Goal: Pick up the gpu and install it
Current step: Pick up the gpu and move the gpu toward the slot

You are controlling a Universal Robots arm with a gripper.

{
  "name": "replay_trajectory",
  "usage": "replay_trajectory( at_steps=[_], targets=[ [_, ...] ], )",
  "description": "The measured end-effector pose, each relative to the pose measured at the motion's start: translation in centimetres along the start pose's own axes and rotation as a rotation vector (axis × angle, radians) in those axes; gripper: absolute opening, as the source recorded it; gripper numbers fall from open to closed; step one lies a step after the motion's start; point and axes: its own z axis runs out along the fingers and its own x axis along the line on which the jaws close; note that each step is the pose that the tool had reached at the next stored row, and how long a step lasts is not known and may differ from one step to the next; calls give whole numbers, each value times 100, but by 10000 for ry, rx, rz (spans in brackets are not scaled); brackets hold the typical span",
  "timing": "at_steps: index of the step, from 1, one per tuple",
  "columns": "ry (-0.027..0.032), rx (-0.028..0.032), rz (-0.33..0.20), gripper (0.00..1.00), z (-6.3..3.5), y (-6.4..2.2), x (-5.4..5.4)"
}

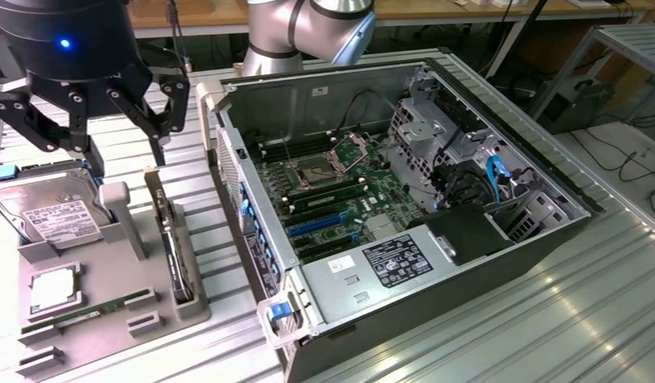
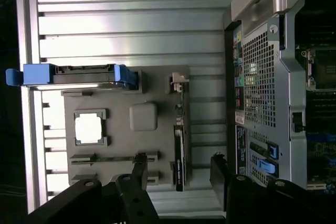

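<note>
Grey tray [image 1: 98, 275] | gpu [image 1: 176, 255] on edge in slot | hand [image 1: 120, 152] spread above

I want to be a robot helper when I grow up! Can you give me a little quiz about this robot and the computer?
1. True or false: the gripper has its jaws shut.
2. Fill in: the computer case lies with one side ____, so the green board inside shows.
3. Where is the gpu?
A) plugged in inside the computer case
B) standing on edge in the gray holder
C) held in the gripper

Key:
1. False. The jaws are spread wide and hold nothing.
2. Open.
3. B.
</note>
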Motion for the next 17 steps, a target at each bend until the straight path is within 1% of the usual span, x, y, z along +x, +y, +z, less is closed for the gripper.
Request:
replay_trajectory(
  at_steps=[1, 5, 9, 11, 12, 17],
  targets=[
    [1, 2, -35, 60, 6, -16, -1],
    [10, 4, -263, 60, 42, -37, 0],
    [30, -5, -714, 60, 88, -43, 1],
    [30, 0, -732, 60, 129, -45, 2],
    [30, 3, -715, 60, 157, -47, 3],
    [-1, 20, 2, 60, 251, -51, 5]
  ],
)
